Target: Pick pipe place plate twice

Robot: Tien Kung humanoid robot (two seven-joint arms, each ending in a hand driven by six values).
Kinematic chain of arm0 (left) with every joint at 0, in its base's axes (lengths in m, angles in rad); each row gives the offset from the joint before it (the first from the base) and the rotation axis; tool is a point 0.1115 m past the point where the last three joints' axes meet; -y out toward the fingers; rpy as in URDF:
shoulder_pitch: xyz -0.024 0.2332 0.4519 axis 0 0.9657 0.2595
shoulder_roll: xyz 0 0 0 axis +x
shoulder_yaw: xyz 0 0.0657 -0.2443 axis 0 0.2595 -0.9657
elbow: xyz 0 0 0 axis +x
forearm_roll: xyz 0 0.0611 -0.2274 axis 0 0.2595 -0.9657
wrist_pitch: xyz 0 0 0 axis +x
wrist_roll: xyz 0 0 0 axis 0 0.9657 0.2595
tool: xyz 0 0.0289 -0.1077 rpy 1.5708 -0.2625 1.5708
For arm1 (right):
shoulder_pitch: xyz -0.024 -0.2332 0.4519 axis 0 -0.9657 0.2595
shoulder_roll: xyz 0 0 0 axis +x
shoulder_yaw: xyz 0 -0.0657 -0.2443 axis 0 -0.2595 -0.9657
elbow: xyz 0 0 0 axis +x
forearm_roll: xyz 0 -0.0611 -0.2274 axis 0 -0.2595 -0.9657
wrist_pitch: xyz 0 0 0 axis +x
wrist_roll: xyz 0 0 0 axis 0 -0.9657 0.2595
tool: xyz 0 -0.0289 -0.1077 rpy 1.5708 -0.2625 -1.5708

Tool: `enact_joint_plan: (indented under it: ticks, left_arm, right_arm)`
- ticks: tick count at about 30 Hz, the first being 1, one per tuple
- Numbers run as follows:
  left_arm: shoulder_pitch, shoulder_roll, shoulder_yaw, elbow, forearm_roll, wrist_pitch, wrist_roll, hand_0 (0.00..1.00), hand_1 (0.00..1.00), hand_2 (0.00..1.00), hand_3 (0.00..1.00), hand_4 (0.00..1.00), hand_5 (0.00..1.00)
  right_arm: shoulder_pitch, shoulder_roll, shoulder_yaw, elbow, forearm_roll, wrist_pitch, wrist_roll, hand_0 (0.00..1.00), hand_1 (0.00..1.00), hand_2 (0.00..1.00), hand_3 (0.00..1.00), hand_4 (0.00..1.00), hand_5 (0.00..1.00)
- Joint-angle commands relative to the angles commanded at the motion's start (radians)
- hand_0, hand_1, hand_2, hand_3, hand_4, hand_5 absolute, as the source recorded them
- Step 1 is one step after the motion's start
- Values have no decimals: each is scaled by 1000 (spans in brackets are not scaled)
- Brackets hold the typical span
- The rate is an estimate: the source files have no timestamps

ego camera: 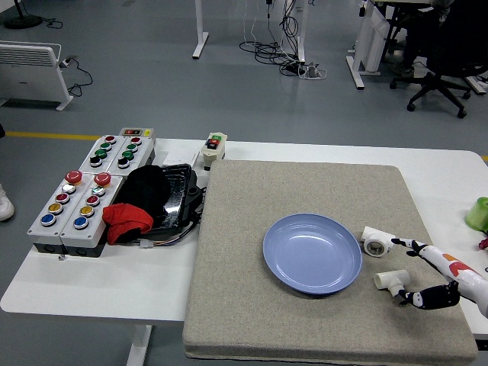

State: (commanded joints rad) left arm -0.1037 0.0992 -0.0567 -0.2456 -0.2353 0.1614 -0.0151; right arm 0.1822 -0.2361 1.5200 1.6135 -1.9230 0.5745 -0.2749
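A blue plate [312,252] lies empty on the grey mat [244,229]. Two white pipe fittings lie on the mat right of the plate: one [377,242] close to the plate's rim, a T-shaped one [392,280] nearer the front. My right hand [427,276] comes in from the right edge, fingers spread. One finger [408,245] points toward the upper fitting. The thumb [415,298] sits just right of the T-shaped fitting. It holds nothing. The left hand is out of view.
Button boxes [76,202] stand on the table's left side, with a black tray [171,191] holding black and red cloth beside them. A small switch box [213,149] sits at the mat's far edge. A green object [478,213] is at the right edge.
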Motion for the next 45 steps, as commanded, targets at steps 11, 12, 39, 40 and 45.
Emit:
enact_joint_plan:
  ticks: [11, 12, 39, 40, 45]
  left_arm:
    - [0, -1, -10, 0, 15, 2, 5, 626, 583, 600, 613, 306, 998]
    - [1, -2, -10, 0, 16, 3, 5, 626, 583, 600, 613, 306, 998]
    - [12, -1, -40, 1, 62, 5, 22, 625, 583, 600, 613, 303, 998]
    - [11, -2, -41, 1, 63, 6, 22, 625, 583, 600, 613, 303, 998]
    - [8, -3, -43, 1, 64, 6, 23, 626, 583, 601, 612, 303, 998]
  right_arm:
    - [21, -31, -76, -75, -174, -42, 99, 998, 952, 998, 998, 752, 174]
    - [21, -30, -77, -79, -187, -45, 103, 998, 952, 998, 998, 752, 174]
    - [52, -3, -107, -167, -268, -67, 162, 992, 938, 998, 947, 687, 79]
    - [54, 0, -106, -171, -270, -67, 162, 992, 938, 998, 947, 687, 79]
    - [62, 4, -107, -180, -275, -66, 165, 986, 932, 998, 932, 663, 45]
